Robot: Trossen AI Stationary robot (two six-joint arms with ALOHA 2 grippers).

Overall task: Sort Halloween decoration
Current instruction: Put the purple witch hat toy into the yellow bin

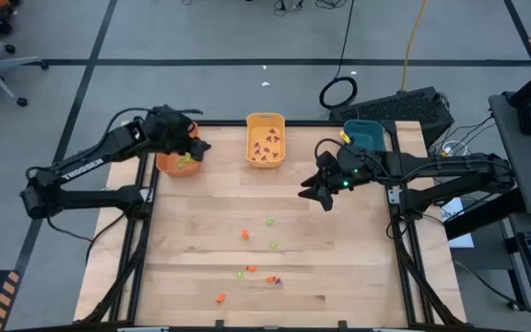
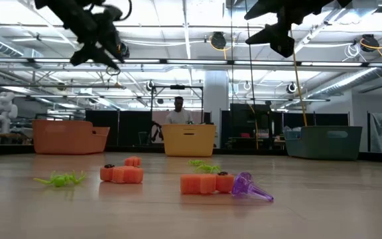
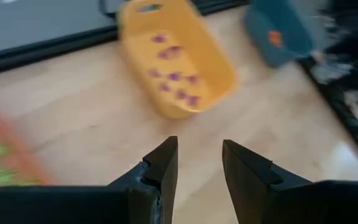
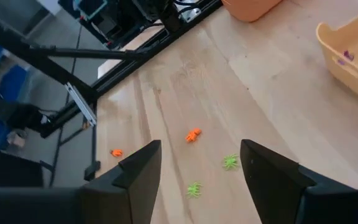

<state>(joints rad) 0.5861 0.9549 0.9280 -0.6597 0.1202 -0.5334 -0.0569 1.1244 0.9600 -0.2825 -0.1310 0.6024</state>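
Observation:
Several tiny orange, light green and purple trinkets lie scattered on the near half of the table point(image 1: 247, 184): an orange one point(image 1: 244, 234), a green one point(image 1: 269, 221), a purple one point(image 1: 277, 282). In the low view, orange pieces point(image 2: 204, 183), a purple one point(image 2: 249, 187) and a green one point(image 2: 60, 178) lie closest. My left gripper point(image 1: 192, 146) point(image 3: 199, 163) hangs open and empty above the orange bin's point(image 1: 178, 163) right end. My right gripper point(image 1: 319, 192) point(image 4: 201, 149) is open and empty, high above the table near the teal bin point(image 1: 367, 136). It looks down on two orange trinkets point(image 4: 193, 134) and two green trinkets point(image 4: 230, 162).
Three bins stand along the far edge. The orange bin holds green trinkets point(image 1: 185, 162), the yellow bin point(image 1: 265, 138) holds purple ones point(image 3: 174, 76), and the teal bin point(image 3: 278, 37) shows something orange inside. Both arms hang high in the low view. A person point(image 2: 179, 113) stands beyond the table.

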